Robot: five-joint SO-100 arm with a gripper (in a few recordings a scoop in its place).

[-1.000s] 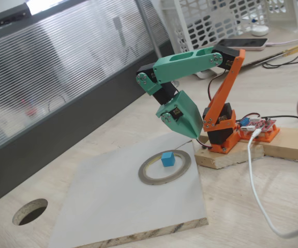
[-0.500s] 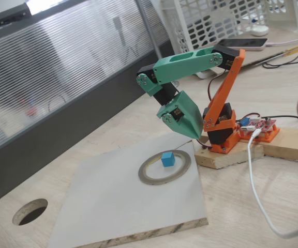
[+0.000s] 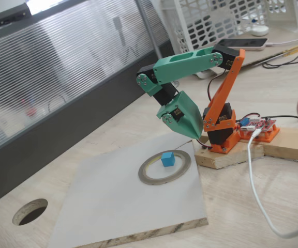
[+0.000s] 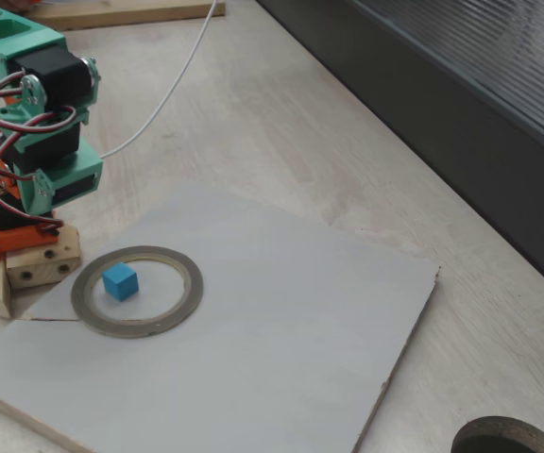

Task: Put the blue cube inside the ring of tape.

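The blue cube (image 3: 167, 159) lies inside the ring of tape (image 3: 164, 167), on the grey board (image 3: 123, 206) that carries the ring. In both fixed views it sits in the hollow middle, nearer to the side of the ring that faces the robot's base (image 3: 222, 135), and it does not seem to touch the band. It rests flat, not tilted.

The green gripper (image 3: 189, 129) hangs above and beside the ring, on the base side, apart from the cube and holding nothing. Its jaws look closed together into one point, as far as a fixed view shows; in the other view the tips are hidden by the wrist (image 4: 50, 179).

Judging from this, the placing is done: the cube is in the ring and released. What may be left is only for the arm to fold back toward its base.

The round hole (image 3: 30, 211) in the tabletop is well apart from the ring and plays no part.
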